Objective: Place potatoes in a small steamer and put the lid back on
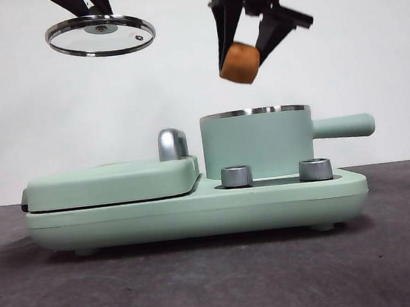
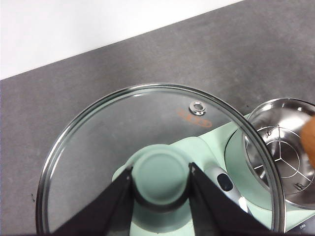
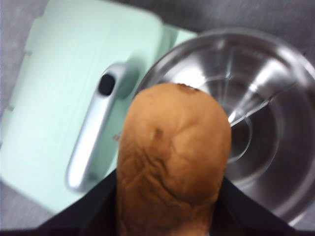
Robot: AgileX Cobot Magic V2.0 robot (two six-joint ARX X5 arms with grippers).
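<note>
The mint-green steamer (image 1: 257, 141) stands open on the right of the cooker base, its handle pointing right; its steel inside shows in the left wrist view (image 2: 285, 147) and the right wrist view (image 3: 256, 113). My right gripper (image 1: 245, 49) is shut on the orange-brown potato (image 1: 239, 62) and holds it in the air above the steamer's rim, a little left of its middle; the potato fills the right wrist view (image 3: 172, 157). My left gripper (image 1: 92, 11) is shut on the mint-green knob (image 2: 161, 176) of the glass lid (image 1: 100, 35), held high above the griddle.
The flat green griddle cover (image 1: 112, 182) with its steel handle (image 1: 172, 144) lies left of the steamer on the cooker base (image 1: 197, 210). Two steel dials (image 1: 236, 176) sit at the base's front. The dark table (image 1: 205, 287) lies in front.
</note>
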